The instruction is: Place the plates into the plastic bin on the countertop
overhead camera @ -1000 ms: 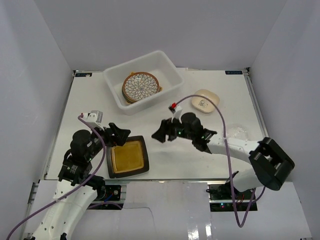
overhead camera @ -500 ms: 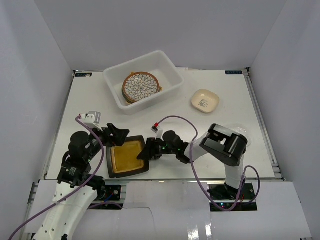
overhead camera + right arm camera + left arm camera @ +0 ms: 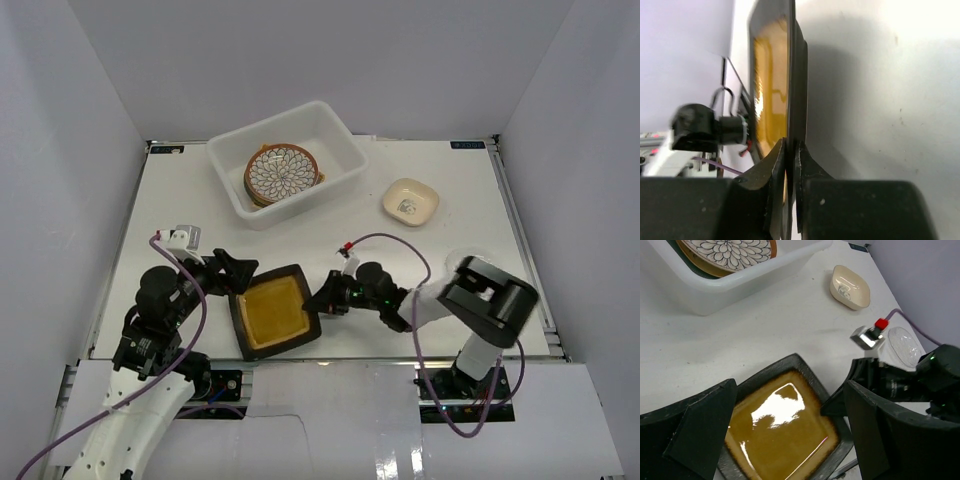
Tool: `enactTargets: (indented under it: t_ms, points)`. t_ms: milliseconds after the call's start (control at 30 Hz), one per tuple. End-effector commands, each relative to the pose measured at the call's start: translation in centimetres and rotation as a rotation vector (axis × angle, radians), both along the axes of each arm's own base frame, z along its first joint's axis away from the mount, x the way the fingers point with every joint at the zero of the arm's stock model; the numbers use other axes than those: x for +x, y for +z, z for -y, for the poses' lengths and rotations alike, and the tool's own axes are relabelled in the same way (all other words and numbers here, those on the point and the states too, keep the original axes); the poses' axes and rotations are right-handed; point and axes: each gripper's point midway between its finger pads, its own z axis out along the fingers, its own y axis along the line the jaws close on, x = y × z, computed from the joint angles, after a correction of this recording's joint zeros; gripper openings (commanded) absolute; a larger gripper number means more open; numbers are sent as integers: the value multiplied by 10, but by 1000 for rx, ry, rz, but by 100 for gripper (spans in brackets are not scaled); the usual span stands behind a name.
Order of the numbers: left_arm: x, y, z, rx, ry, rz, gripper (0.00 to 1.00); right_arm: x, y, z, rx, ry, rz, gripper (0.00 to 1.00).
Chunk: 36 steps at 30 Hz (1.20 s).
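White countertop (image 3: pixel 180 200) between plain walls (image 3: pixel 320 50) holds plastic bin (image 3: pixel 300 203).

In the plastic bin (image 3: pixel 335 148), the mandala plate (image 3: pixel 282 172) hides the stack beneath, perhaps two plates. Right of the bin, from above, the right arm (image 3: pixel 490 300) covers most of the small clear plate (image 3: pixel 905 346).

The top camera overlooks the whole countertop (image 3: pixel 420 200); both wrist cameras face the black square plate (image 3: pixel 785 435) close up.
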Motion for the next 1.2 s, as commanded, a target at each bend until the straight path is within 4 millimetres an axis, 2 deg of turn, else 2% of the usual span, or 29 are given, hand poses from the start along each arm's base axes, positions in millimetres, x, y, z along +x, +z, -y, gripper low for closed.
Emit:
enactTargets:
  t_ms: [0, 33, 67, 100, 200, 233, 267, 300, 333, 433, 467, 500, 533, 567, 633, 667, 700, 733, 767, 800, 833, 867, 900, 933, 1000, 1033, 1100, 1133, 1167]
  points:
    - [-6, 29, -7, -8, 33, 83, 98, 34, 133, 11, 257, -64, 301, 8]
    - [-7, 36, -8, -16, 40, 99, 98, 47, 131, 23, 202, -107, 295, 8]
    - [-8, 36, -7, -17, 35, 103, 98, 51, 161, 34, 244, -130, 353, 8]
    - [-5, 38, -10, -18, 59, 115, 98, 66, 180, 45, 257, -161, 406, 8]
    - [-1, 29, -8, -10, 64, 95, 98, 89, 215, 66, 256, -224, 480, 8]
    - [-2, 29, -7, -11, 60, 94, 98, 111, 244, 74, 248, -271, 570, 8]
    - [-4, 29, -6, -16, 53, 95, 98, 125, 240, 74, 203, -287, 563, 8]
    - [-5, 29, -6, -17, 51, 98, 98, 143, 249, 79, 194, -312, 588, 8]
    - [-6, 29, -6, -18, 50, 99, 98, 166, 262, 72, 198, -318, 612, 8]
    - [-6, 25, -5, -15, 45, 91, 98, 210, 278, 64, 203, -331, 629, 8]
    - [-6, 24, -4, -13, 40, 90, 98, 237, 286, 51, 210, -335, 642, 8]
    - [-6, 24, -4, -12, 40, 89, 98, 256, 281, 48, 186, -345, 626, 8]
    - [-6, 23, -3, -12, 37, 87, 98, 282, 251, 38, 142, -344, 567, 8]
    - [-6, 23, -4, -11, 37, 88, 98, 297, 290, 29, 189, -335, 624, 8]
    - [-7, 23, -3, -12, 31, 89, 98, 322, 280, 19, 146, -337, 591, 8]
    - [-8, 23, -3, -13, 31, 92, 98, 346, 281, 8, 137, -347, 602, 8]
    - [-8, 23, -3, -15, 32, 93, 98, 358, 271, 6, 102, -351, 591, 8]
    - [-8, 22, -3, -16, 34, 92, 98, 366, 257, 4, 66, -352, 553, 8]
    - [-8, 23, -4, -16, 39, 94, 98, 378, 232, -2, 46, -349, 524, 8]
    - [-8, 23, -5, -16, 40, 95, 98, 384, 240, -5, 62, -351, 540, 8]
    - [-9, 22, -4, -17, 39, 92, 98, 392, 217, -9, 38, -348, 509, 8]
    - [-8, 22, -4, -17, 37, 92, 98, 398, 227, -11, 50, -356, 527, 8]
    - [-9, 22, -3, -15, 34, 92, 98, 401, 222, -12, 42, -355, 518, 8]
    - [-9, 22, -2, -16, 28, 92, 98, 405, 207, -16, 26, -348, 499, 8]
    - [-10, 23, -2, -17, 25, 95, 98, 408, 200, -14, 1, -356, 487, 9]
    - [-10, 23, -2, -17, 25, 94, 98, 407, 197, -13, -9, -361, 485, 13]
    - [-10, 23, -2, -17, 25, 95, 98, 408, 193, -9, -33, -380, 488, 35]
    - [-10, 23, -2, -17, 25, 94, 98, 407, 199, -6, -46, -385, 507, 61]
    - [-10, 22, -1, -16, 25, 92, 98, 410, 201, -1, -66, -406, 519, 73]
